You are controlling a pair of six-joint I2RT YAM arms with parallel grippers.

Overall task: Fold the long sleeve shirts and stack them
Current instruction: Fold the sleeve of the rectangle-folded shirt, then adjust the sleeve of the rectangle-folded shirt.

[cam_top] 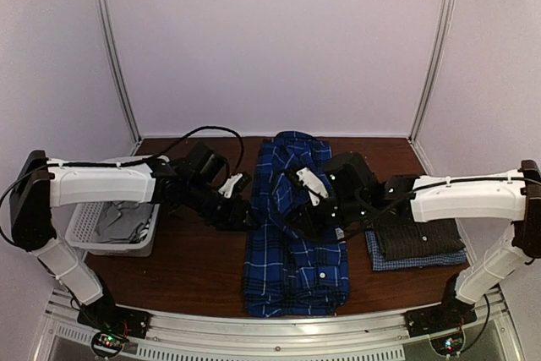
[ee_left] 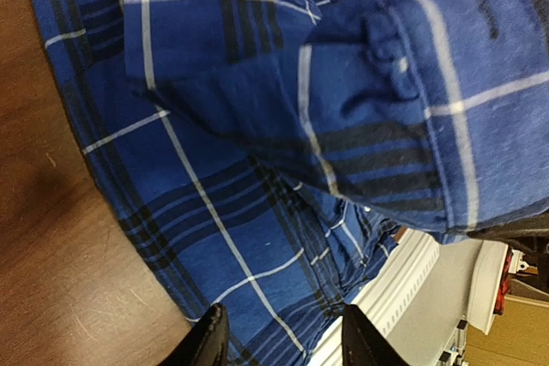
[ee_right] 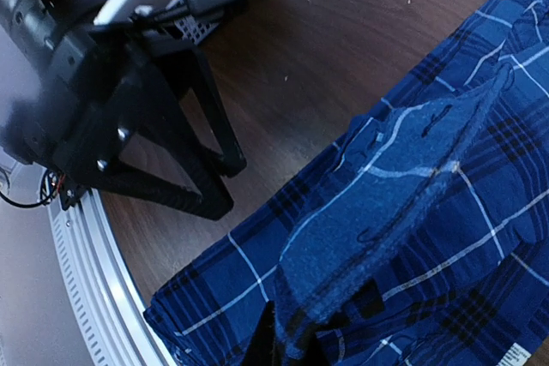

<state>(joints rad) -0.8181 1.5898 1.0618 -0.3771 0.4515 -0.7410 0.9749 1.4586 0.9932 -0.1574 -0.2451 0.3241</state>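
The royal-blue plaid shirt (cam_top: 296,251) lies lengthwise in the middle of the table. It also fills the left wrist view (ee_left: 214,169) and the right wrist view (ee_right: 446,237). My right gripper (cam_top: 302,216) (ee_right: 287,349) is shut on a raised flap of this shirt, likely a sleeve, and holds it above the body. My left gripper (cam_top: 245,213) (ee_left: 283,345) is open and empty, just over the shirt's left edge; it also shows in the right wrist view (ee_right: 225,184). The dark grey checked shirt (cam_top: 414,230) lies folded on the folded pale blue shirt (cam_top: 418,261) at the right.
A white mesh basket (cam_top: 84,238) with grey cloth inside stands at the left, under my left arm. The metal rail (cam_top: 279,327) runs along the table's near edge, close to the shirt's hem. Bare brown table (cam_top: 194,259) lies between basket and shirt.
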